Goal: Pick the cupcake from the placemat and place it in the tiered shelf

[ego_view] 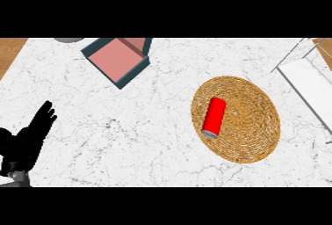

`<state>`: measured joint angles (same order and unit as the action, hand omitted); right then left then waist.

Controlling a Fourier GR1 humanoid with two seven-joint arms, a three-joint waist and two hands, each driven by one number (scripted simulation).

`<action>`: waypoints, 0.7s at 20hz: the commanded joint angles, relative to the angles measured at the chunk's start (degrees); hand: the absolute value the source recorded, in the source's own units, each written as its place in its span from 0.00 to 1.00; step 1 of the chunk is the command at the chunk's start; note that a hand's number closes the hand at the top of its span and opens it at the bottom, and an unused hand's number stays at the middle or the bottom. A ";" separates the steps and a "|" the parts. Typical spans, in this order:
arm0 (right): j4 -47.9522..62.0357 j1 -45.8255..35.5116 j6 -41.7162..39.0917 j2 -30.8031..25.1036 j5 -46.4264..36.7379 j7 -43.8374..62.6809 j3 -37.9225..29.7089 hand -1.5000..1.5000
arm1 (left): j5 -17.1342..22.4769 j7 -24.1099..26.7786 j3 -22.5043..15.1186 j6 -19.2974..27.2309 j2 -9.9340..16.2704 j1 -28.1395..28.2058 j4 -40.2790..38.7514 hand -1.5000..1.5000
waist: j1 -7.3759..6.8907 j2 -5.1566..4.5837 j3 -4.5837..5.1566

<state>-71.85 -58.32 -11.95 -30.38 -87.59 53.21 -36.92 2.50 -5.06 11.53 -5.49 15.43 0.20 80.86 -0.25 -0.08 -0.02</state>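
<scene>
White marble bench (pixel 130 145) with grey veining, carrying four things.

A round woven placemat (pixel 250 132) lies right of centre, flat on the bench. A teal box with a pink inside (pixel 117 59) sits at an angle in the upper left of the frame, and a grey round object (pixel 69 40) is cut off by the frame's top edge just beside it. The white tiered shelf (pixel 310 85) with thin metal rods stands at the right edge. Wood shows at both upper corners.
</scene>
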 commanded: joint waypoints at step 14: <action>-0.40 5.73 12.96 -1.50 11.45 -0.95 -1.23 0.00 | -0.10 1.28 0.91 -0.93 -1.05 1.74 0.29 0.50 | -0.23 0.04 0.02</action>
<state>-71.57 -53.01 -4.66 -33.19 -78.22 51.15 -37.08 2.48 -5.34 12.30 -6.47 15.20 0.76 81.68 -0.39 0.04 0.09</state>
